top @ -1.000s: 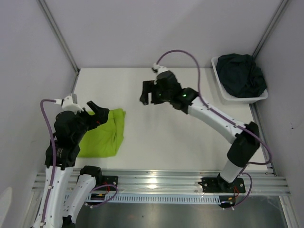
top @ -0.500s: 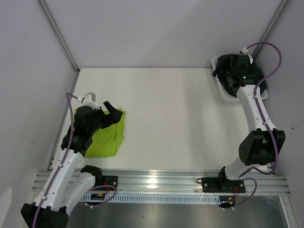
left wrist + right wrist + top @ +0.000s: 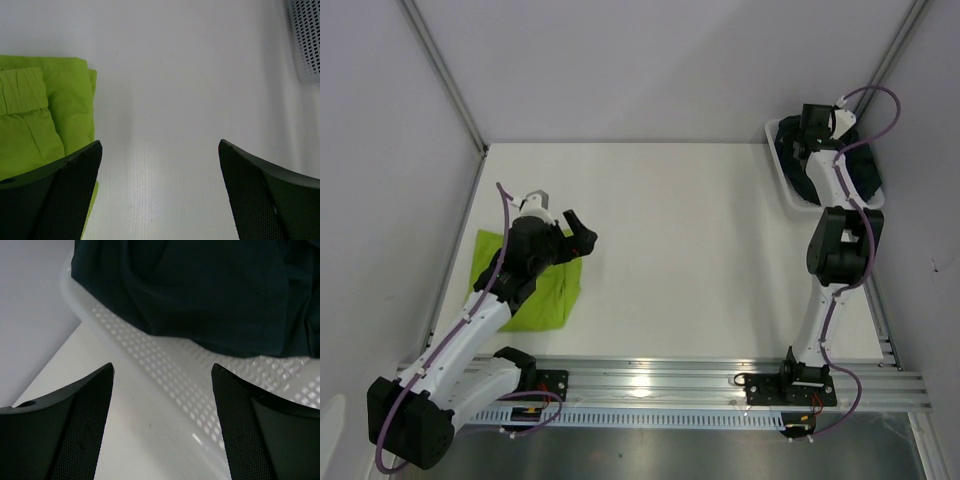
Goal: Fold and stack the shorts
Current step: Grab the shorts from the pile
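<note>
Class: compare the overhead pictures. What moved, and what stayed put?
The right gripper swung from mid-table to the white mesh basket, hovering open over the dark navy shorts. The left gripper slid rightward off the folded lime green shorts, open. Both shorts stayed put.

Both arms have white tubular links w/ black joint housings: left arm (image 3: pixel 470 325), right arm (image 3: pixel 817 315). Purple cable (image 3: pixel 502 212) runs along each. Left gripper (image 3: pixel 160 142) & right gripper (image 3: pixel 162 365): black fingers (image 3: pixel 65 200), fine mesh-textured faces. Black base brackets (image 3: pixel 790 387)
</note>
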Motion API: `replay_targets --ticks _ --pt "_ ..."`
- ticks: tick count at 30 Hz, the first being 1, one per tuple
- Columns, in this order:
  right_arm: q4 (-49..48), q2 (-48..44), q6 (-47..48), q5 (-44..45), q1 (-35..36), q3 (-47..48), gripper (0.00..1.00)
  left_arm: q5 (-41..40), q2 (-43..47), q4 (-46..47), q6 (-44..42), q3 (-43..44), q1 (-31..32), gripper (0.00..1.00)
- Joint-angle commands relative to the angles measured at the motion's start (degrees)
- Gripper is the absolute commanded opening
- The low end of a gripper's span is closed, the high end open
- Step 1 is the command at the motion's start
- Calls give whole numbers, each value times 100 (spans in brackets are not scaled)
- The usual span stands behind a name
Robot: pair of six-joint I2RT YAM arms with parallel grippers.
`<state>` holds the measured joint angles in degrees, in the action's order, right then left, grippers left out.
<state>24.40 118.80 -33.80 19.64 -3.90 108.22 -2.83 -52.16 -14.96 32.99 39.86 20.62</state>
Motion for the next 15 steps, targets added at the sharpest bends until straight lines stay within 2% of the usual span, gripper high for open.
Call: replay_targets --ticks 1,7,10,12,15 --pt "-577 684 304 584 -49 804 81 89 -5 572 -56 -232 47 99" --pt "-1411 2038 312 558 -190 1874 82 389 101 741 -56 -505 196 99" --pt "-1325 2664 594 699 -199 2866 84 161 267 513 -187 -453 284 99" --pt "-1306 3104 629 699 -216 3125 82 3 382 389 -249 -435 293 99" --pt "-1508 3254 498 673 -234 3117 60 -42 584 292 -276 -391 302 99"
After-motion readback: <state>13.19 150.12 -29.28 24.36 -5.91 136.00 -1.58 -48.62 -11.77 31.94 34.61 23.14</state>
